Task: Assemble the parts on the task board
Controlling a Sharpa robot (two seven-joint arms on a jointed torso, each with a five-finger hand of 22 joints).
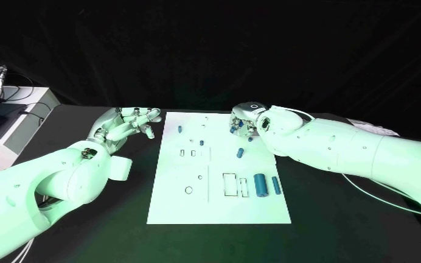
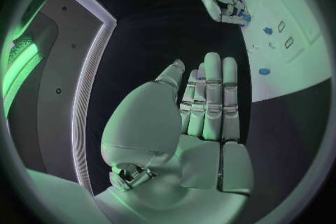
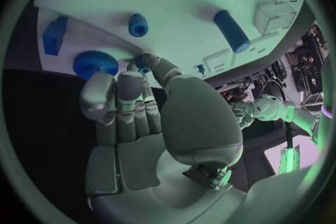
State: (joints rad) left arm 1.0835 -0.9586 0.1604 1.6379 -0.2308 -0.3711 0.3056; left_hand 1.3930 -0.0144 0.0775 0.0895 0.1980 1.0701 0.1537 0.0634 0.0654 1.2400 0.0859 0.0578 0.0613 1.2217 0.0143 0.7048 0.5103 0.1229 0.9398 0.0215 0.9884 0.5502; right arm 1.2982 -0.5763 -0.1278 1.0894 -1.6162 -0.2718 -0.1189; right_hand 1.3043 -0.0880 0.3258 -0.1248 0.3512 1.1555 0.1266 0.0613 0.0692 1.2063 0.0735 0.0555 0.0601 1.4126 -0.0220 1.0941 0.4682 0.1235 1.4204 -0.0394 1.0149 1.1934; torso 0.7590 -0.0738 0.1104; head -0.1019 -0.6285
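1. Nearest: white task board (image 1: pixel 180 205) flat on the black worktop (image 1: pixel 333 226), long axis running away from the robot.
2. Near right part of the board: two blue cylinders side by side, a thicker one (image 1: pixel 260 183) and a slimmer one (image 1: pixel 276 185) just to its right, both lying along the board's length. Beside them, rectangular outlined slots (image 1: pixel 230 185).
3. Mid-board: small blue peg (image 1: pixel 240 152) lying alone; two small slots (image 1: pixel 188 153) to its left.
4. Left robot hand (image 1: pixel 130 123) off the board's left edge, over the worktop, fingers straight and close together in the left wrist view (image 2: pixel 210 101), holding nothing; not touching the board.
5. Far right corner of the board: right robot hand (image 1: pixel 246 120) down at the board edge, fingers curled, fingertips (image 3: pixel 147 63) pressed close on a small blue part (image 3: pixel 142 64). Pinched or merely touched, cannot tell.
6. Around that hand, in the right wrist view: blue gear (image 3: pixel 94 63) just beside the fingers, blue block (image 3: pixel 53 35) further along the edge, short blue cylinder (image 3: pixel 139 25) and a longer blue cylinder (image 3: pixel 232 31) on the board beyond.
7. Farthest: small blue pieces (image 1: pixel 180 128) near the board's far left end.
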